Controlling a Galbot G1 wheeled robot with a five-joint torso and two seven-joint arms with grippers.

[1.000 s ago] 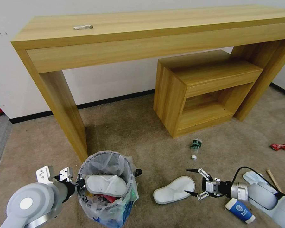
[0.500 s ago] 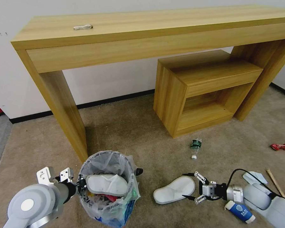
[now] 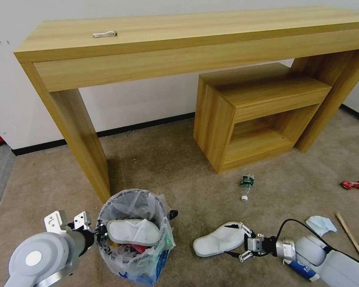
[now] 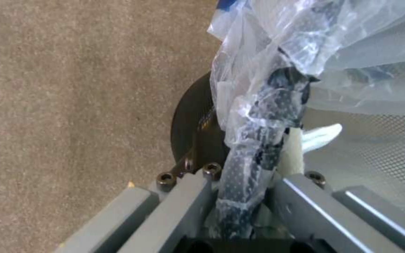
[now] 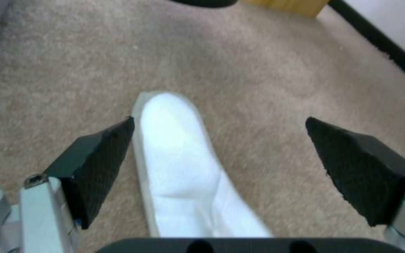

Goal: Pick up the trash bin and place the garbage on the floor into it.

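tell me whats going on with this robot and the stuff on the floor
The left gripper is shut on the rim of the trash bin, which already holds one white slipper. The right gripper is open, low over the carpet, straddling the second slipper.

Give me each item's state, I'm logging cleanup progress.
Trash bin: upright, bag-lined, rim gripped by left gripper.
Slipper in bin: lying across the top.
Slipper on floor: flat on carpet, between open right gripper fingers.
Plastic bottle: crushed, on floor.
Blue cup: lying on its side.
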